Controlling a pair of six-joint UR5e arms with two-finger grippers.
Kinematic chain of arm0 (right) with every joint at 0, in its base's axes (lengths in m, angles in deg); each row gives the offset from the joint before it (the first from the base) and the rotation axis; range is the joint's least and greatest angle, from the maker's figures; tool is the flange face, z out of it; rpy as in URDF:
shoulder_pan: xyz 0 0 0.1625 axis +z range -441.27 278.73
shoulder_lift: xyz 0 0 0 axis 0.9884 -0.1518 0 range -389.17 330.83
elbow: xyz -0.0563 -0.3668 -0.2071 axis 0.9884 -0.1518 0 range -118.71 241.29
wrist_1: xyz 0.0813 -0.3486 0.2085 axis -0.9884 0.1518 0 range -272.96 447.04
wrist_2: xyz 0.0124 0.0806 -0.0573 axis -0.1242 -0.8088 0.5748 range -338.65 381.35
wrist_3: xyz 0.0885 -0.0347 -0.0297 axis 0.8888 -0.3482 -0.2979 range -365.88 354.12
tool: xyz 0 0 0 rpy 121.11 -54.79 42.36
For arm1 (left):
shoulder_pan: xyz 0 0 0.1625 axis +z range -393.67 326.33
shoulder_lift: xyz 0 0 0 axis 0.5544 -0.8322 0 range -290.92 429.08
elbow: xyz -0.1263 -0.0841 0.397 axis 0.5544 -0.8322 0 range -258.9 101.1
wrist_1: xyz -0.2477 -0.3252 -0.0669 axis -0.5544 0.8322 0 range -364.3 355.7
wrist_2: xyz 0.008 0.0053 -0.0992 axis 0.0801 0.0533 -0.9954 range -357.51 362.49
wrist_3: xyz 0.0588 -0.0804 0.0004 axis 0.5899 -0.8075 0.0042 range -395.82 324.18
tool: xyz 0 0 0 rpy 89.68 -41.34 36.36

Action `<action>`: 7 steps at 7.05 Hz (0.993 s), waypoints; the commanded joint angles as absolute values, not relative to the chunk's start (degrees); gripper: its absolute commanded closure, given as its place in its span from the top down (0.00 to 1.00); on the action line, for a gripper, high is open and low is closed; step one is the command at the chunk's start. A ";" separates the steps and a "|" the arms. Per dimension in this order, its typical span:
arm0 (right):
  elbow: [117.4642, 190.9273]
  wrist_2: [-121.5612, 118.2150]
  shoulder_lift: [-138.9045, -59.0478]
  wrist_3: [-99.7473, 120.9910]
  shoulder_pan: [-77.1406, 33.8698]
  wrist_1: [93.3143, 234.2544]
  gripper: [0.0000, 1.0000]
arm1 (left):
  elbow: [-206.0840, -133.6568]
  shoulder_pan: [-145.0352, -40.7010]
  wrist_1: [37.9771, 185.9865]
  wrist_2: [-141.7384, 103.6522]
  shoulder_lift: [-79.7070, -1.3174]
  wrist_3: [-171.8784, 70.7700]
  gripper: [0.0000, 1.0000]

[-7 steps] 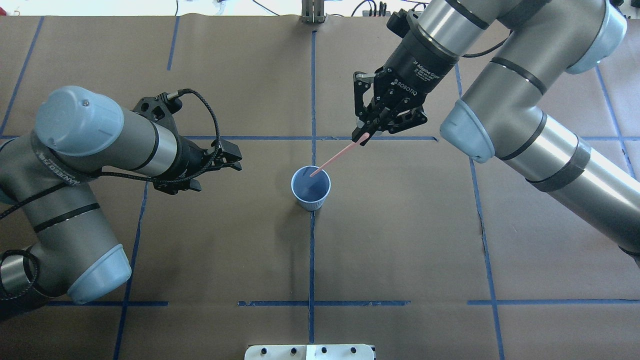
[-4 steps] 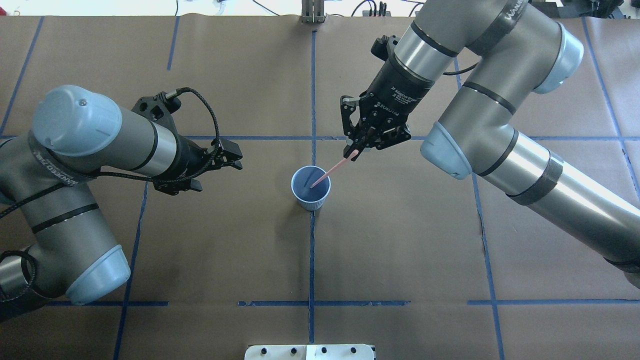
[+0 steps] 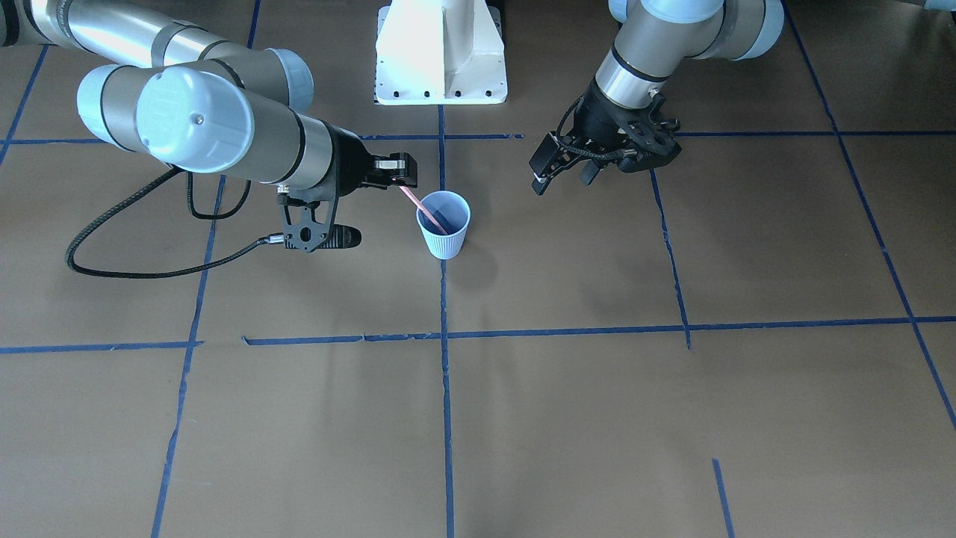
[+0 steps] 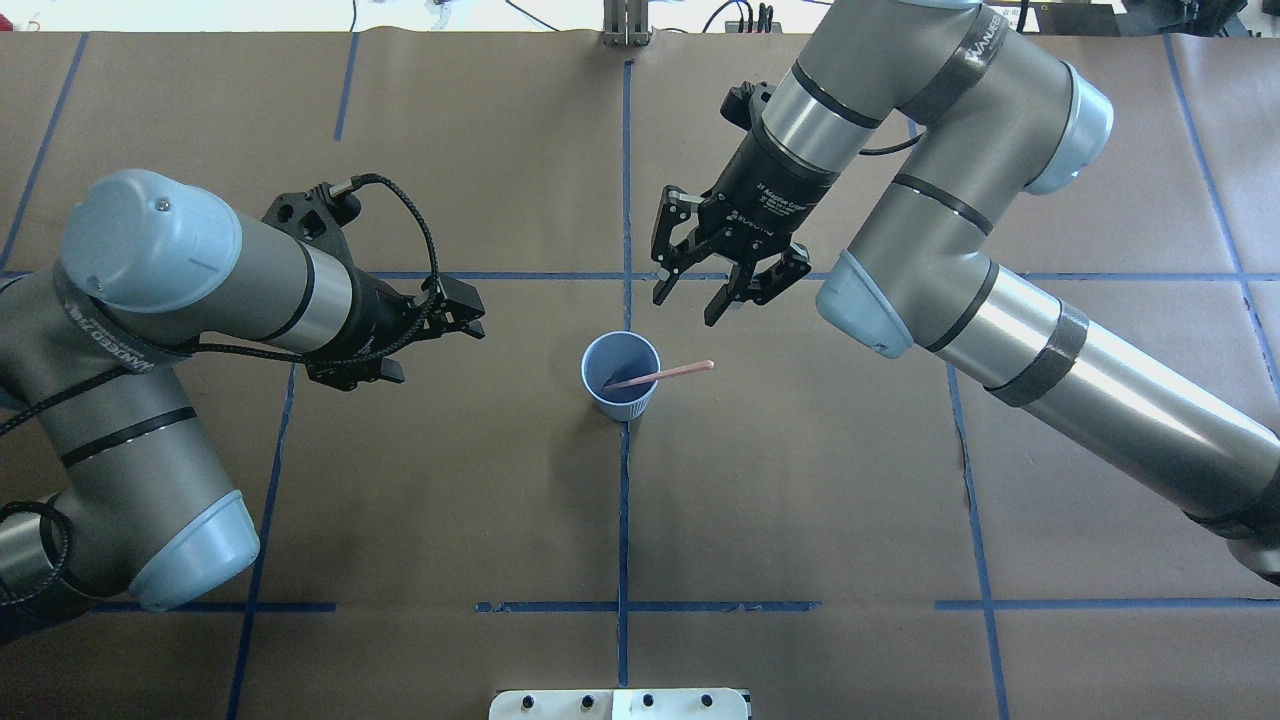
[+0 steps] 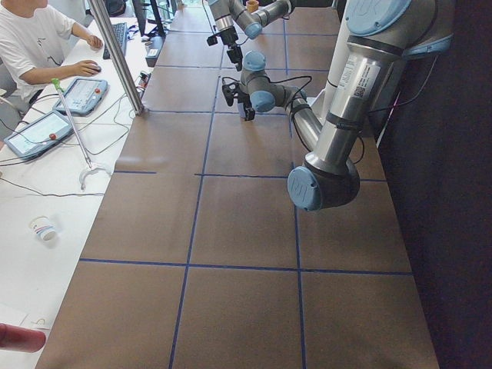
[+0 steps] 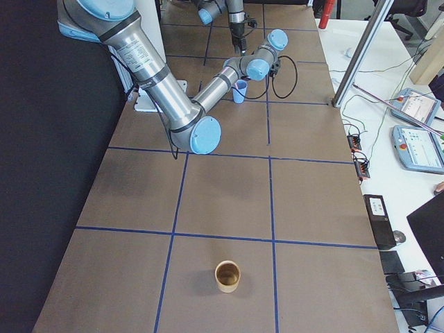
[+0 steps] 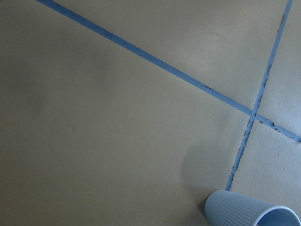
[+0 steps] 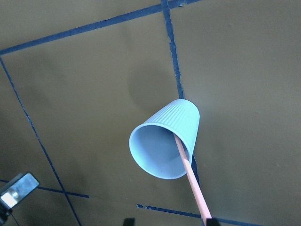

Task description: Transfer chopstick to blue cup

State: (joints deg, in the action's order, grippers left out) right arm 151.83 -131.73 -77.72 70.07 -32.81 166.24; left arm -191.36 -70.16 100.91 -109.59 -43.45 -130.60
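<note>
Left gripper (image 4: 437,345): left of the cup and well apart from it. Its 2 fingers are spread and hold nothing.
Cup (image 4: 625,405): blue and ribbed, upright near the table's middle, standing on a blue tape line.
Chopstick (image 4: 665,375): pink, with 1 end down inside the cup. Its shaft leans on the cup's right rim, and the other end sticks out to the right, clear of the table.
Chopstick to right gripper: from overhead the free end lies just on the near side of the fingertips, with a gap between and no pad on it. From the front it sits close beside 1 fingertip.
Right gripper (image 4: 688,305): just far-right of the cup, tilted down toward it. Its 2 fingers are partly open and still opening, with nothing between them.
Table (image 4: 800,480): brown paper with a blue tape grid.
Brown cup (image 6: 227,275): upright at the table's right end, well apart from everything else.
</note>
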 commanded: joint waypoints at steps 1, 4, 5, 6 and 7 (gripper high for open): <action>158.54 -131.76 -83.78 71.29 -24.80 166.40 1.00 | -191.75 -70.32 100.91 -109.75 -42.20 -129.87 1.00; 161.57 -118.18 -93.40 60.65 -19.30 166.84 1.00 | -193.15 -72.51 100.91 -110.27 -37.29 -118.50 1.00; 161.48 -115.35 -98.29 50.47 -18.09 167.02 1.00 | -194.20 -75.04 100.65 -111.40 -33.79 -109.48 1.00; 161.48 -114.80 -104.52 39.23 -14.85 167.02 1.00 | -194.13 -79.42 100.56 -115.85 -30.62 -99.47 1.00; 161.57 -114.79 -111.02 27.64 -10.91 166.93 1.00 | -193.95 -84.94 100.47 -121.21 -27.19 -89.45 1.00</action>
